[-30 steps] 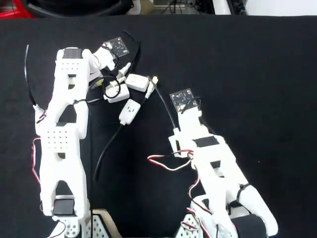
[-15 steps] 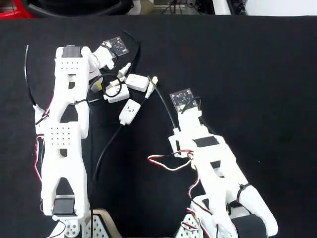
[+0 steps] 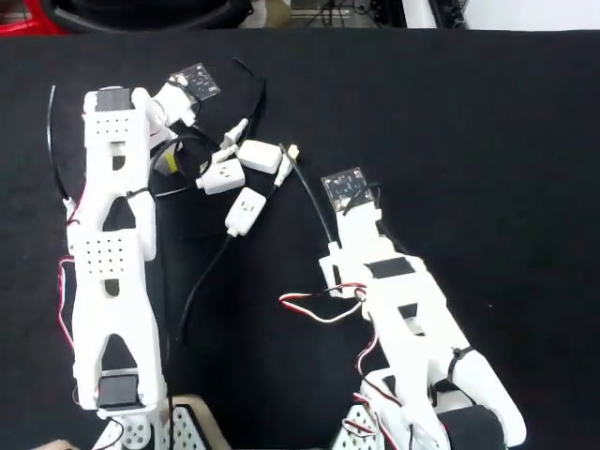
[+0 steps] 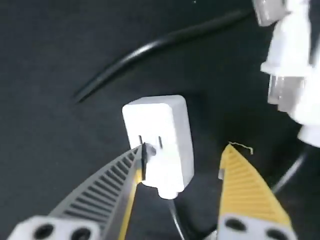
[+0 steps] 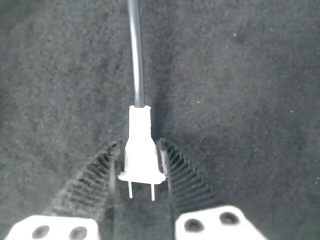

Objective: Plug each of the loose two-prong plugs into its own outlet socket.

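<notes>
On the black table [image 5: 240,75], mid-field: right gripper [image 5: 139,145] closed on a two-prong plug [image 5: 141,160], pinching the flat sides of its body, prongs bare and pointing back toward the wrist. Farther over, left gripper [image 4: 185,150] spread wide astride a white outlet socket [image 4: 159,137], one fingertip at the slotted face. Probably light, hard, slick plastic; stiff cord [image 5: 135,50] likely to tug. Best held by the body, never the prongs.

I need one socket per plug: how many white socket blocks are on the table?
4 socket blocks, clustered between the arms: one under the left tool, one beside it, one just beyond it, one nearest the arm bases. Cables may hide more.
</notes>
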